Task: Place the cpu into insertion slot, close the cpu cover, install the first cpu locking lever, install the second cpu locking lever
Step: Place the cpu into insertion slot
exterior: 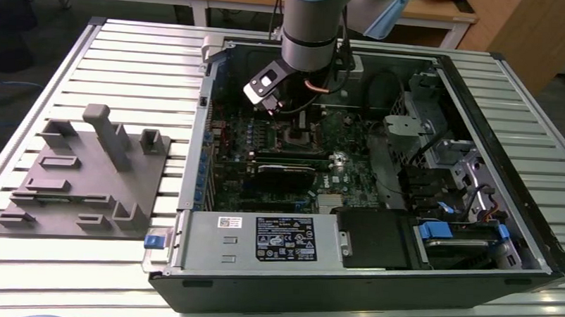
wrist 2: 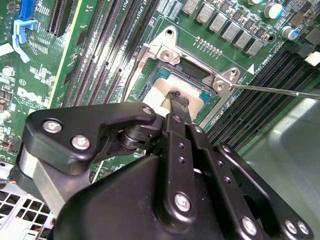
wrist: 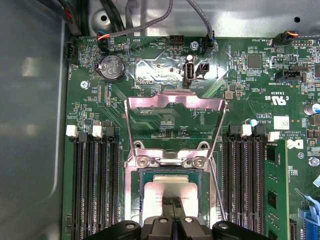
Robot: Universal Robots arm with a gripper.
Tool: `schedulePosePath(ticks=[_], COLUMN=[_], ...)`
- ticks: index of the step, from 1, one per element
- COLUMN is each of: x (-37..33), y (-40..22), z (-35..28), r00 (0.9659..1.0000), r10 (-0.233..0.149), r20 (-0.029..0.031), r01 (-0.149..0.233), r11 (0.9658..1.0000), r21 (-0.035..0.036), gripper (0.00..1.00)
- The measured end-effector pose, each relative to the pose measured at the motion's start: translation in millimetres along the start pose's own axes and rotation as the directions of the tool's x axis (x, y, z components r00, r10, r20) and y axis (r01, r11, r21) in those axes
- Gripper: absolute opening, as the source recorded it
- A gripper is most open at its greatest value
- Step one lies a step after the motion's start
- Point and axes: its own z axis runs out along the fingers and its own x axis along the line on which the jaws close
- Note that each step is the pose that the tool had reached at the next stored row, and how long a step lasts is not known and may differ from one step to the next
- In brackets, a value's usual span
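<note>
1. My claw point(wrist: 172, 201) has its two fingertips pressed together, with nothing clamped between them.
2. In both wrist views the tips rest on or just over the middle of the cpu point(wrist: 167, 186); I cannot tell which.
3. The cpu lies flat inside the insertion slot point(wrist: 131, 192), silver-grey top up, with the slot's metal rim around it.
4. The cpu cover point(wrist: 175, 100) is swung open. It stands up from its hinge at the slot's edge, and green board shows through its window.
5. A thin locking lever point(wrist 2: 275, 90) sticks out unlatched beside the slot, next to the memory slots point(wrist: 95, 185).
6. In the exterior view my arm point(exterior: 311, 25) reaches down into the open computer case point(exterior: 507, 173), which lies on the slatted table point(exterior: 126, 47).
7. A grey fixture tray point(exterior: 84, 173) sits on the table at the exterior view's left, well apart from the case.
</note>
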Motion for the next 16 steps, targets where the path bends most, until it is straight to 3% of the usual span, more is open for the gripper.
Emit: schedulePosePath(ticks=[6,16], x=[0.9,0.8], y=[0.6,1.1], z=[-3.1,-19.3], r00=[1.0000,1.0000], r10=[0.000,0.000], r20=[-0.0042,-0.0016], r01=[0.000,0.000], r11=[1.0000,1.0000], r21=[-0.0024,-0.0009], gripper=[0.10,0.10])
